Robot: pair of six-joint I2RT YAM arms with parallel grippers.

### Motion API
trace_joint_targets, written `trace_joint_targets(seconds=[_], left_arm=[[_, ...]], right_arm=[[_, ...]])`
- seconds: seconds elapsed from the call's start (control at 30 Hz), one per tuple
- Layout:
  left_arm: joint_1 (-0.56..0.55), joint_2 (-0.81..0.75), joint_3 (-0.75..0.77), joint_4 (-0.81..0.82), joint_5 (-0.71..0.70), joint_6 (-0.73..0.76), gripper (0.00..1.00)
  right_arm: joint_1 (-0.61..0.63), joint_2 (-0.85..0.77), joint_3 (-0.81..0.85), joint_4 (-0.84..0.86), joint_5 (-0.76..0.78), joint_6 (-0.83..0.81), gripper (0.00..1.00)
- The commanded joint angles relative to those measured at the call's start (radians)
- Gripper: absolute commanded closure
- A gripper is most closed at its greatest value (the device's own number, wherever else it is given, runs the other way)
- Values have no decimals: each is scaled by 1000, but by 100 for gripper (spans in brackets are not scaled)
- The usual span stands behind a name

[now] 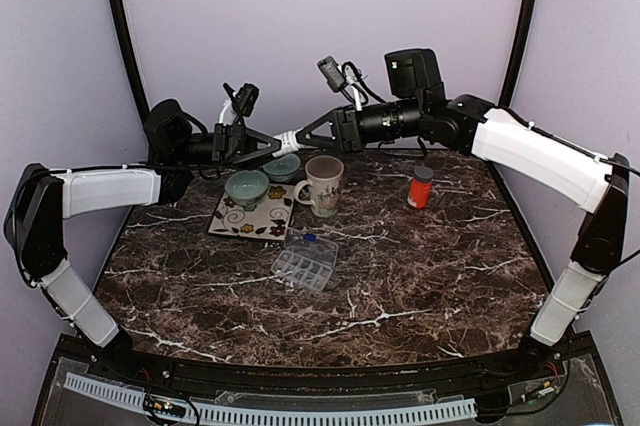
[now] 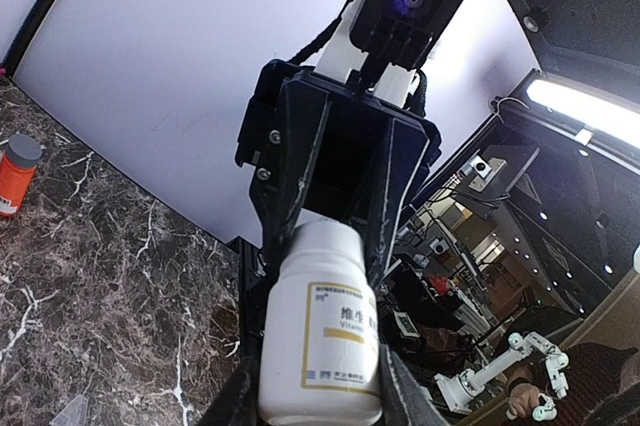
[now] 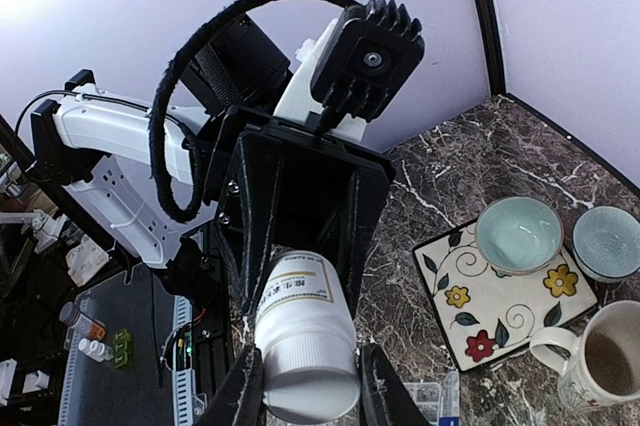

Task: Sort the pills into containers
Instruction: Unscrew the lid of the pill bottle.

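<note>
A white pill bottle point(image 1: 291, 136) with a yellow-framed label hangs in the air at the back, held between both arms. My left gripper point(image 1: 272, 142) is shut on the bottle's body point(image 2: 325, 331), a fingertip point(image 2: 238, 398) on each side of its base. My right gripper point(image 1: 312, 130) is shut on the white cap point(image 3: 308, 378), and in the left wrist view its black jaws surround the cap end. No pills are in view. A clear compartment box point(image 1: 305, 261) lies on the table in the middle.
A flowered tile point(image 1: 250, 216) carries a pale green bowl point(image 1: 247, 187), with a second bowl point(image 1: 283, 166) behind it. A cream mug point(image 1: 323, 184) stands beside them. An orange bottle with a grey cap point(image 1: 421, 186) stands at the back right.
</note>
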Motion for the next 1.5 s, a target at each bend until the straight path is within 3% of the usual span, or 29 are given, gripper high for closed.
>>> trace_joint_targets(seconds=[0.0,0.53,1.0,1.47], left_arm=[[-5,-25,-3,114,43,-22,100],[-6,-15,-7,163,44,-54,100],[-6,-4,9,163,51,-47,100],[-6,-2,24,100,49,6,100]], right_arm=[[-4,-18,-23,-4,53,-16,95],[9,-14,-14,-3,34,7,85],[10,17,26,-3,10,31,59],[9,23,30,0,-12,47,48]])
